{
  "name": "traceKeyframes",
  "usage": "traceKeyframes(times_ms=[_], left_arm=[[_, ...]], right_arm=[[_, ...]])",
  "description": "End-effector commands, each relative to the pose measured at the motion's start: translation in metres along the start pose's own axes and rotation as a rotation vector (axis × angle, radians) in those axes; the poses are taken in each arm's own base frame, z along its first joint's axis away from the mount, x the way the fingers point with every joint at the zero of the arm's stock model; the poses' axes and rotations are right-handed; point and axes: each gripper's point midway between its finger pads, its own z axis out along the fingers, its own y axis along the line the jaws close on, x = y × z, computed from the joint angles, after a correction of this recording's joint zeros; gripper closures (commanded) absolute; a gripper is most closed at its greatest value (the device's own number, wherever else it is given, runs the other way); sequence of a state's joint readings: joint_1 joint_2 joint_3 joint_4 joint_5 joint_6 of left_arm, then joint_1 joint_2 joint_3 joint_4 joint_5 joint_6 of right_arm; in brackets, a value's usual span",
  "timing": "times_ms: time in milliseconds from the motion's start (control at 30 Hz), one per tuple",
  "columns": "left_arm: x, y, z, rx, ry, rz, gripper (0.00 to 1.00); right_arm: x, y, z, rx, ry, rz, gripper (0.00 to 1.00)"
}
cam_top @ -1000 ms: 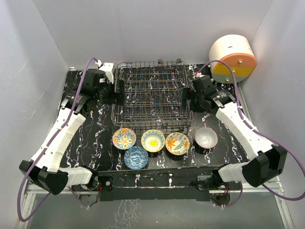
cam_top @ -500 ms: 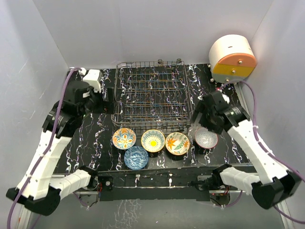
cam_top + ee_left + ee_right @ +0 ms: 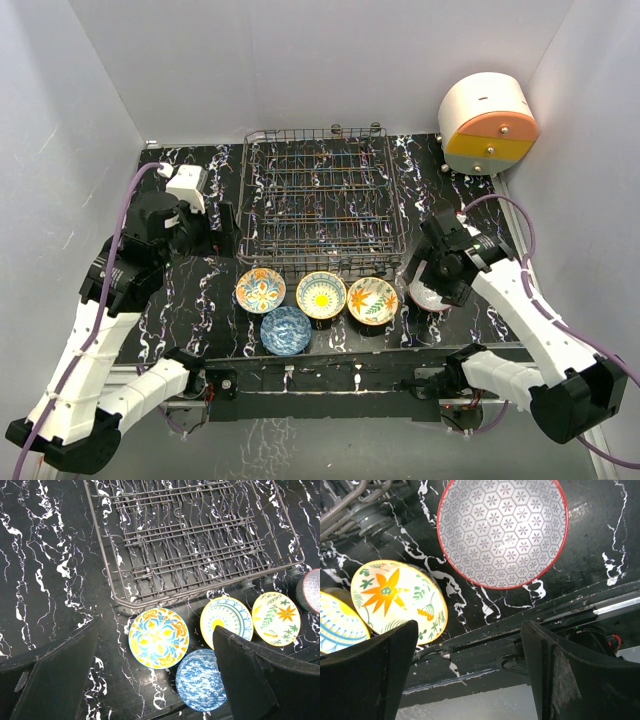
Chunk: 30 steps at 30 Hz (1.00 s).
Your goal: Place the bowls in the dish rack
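Observation:
The dark wire dish rack stands at the back centre with no bowls in it. Five bowls sit in front of it: orange-blue floral, blue, yellow sunflower, orange-green floral, and grey with a red rim, partly under my right gripper. My left gripper is open and hangs high, left of the rack; its view shows the orange-blue bowl between its fingers. My right gripper is open above the grey bowl, beside the orange-green bowl.
A white drum with orange and yellow bands stands at the back right. White walls close in the left, back and right. The table's front edge lies just before the grey bowl.
Both arms have drawn back from the rack's sides toward the front. The right gripper has come down over the grey red-rimmed bowl. The left gripper has moved left and nearer. The bowls have not moved.

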<state>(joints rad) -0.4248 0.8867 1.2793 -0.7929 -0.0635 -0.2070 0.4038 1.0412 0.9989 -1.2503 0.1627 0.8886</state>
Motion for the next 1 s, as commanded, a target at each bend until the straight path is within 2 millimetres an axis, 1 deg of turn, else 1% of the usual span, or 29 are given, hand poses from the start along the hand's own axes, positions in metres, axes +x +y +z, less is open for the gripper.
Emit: traceKeyframes(times_ms=[0,133,267,300,367,400,433,533,667,867,967], left_arm=[[-0.004,-0.011,-0.005,0.055,-0.021,-0.025,0.03],[-0.004,-0.012,-0.007,0.059,-0.016,-0.033,0.03],[-0.002,-0.011,-0.007,0.052,-0.002,-0.04,0.03],[-0.001,-0.011,-0.007,0.052,0.001,-0.04,0.03],[-0.001,-0.011,-0.007,0.051,0.005,-0.038,0.03],[-0.001,-0.011,-0.007,0.049,0.005,-0.035,0.03],[-0.002,-0.01,-0.006,0.045,0.005,-0.032,0.03],[-0.005,-0.009,-0.005,0.034,0.003,-0.026,0.03],[-0.007,-0.009,-0.002,0.034,0.005,-0.028,0.03],[-0.004,-0.011,0.003,0.037,0.024,-0.036,0.03],[-0.003,-0.013,0.004,0.048,0.028,-0.033,0.03]], right_arm=[[-0.021,0.005,0.008,0.017,-0.082,-0.027,0.13],[-0.029,0.007,0.02,0.043,-0.108,-0.03,0.14],[-0.036,0.014,0.03,0.033,-0.121,-0.104,0.16],[-0.036,0.015,0.034,0.04,-0.117,-0.119,0.19],[-0.037,0.014,0.04,0.052,-0.112,-0.146,0.3],[-0.036,0.014,0.042,0.055,-0.109,-0.152,0.34],[-0.036,0.015,0.045,0.055,-0.107,-0.157,0.35],[-0.034,0.021,0.052,0.027,-0.102,-0.16,0.35],[-0.025,0.021,0.062,0.016,-0.071,-0.146,0.36],[-0.015,0.022,0.078,0.0,-0.045,-0.128,0.37],[-0.014,0.023,0.085,0.004,-0.04,-0.125,0.37]])
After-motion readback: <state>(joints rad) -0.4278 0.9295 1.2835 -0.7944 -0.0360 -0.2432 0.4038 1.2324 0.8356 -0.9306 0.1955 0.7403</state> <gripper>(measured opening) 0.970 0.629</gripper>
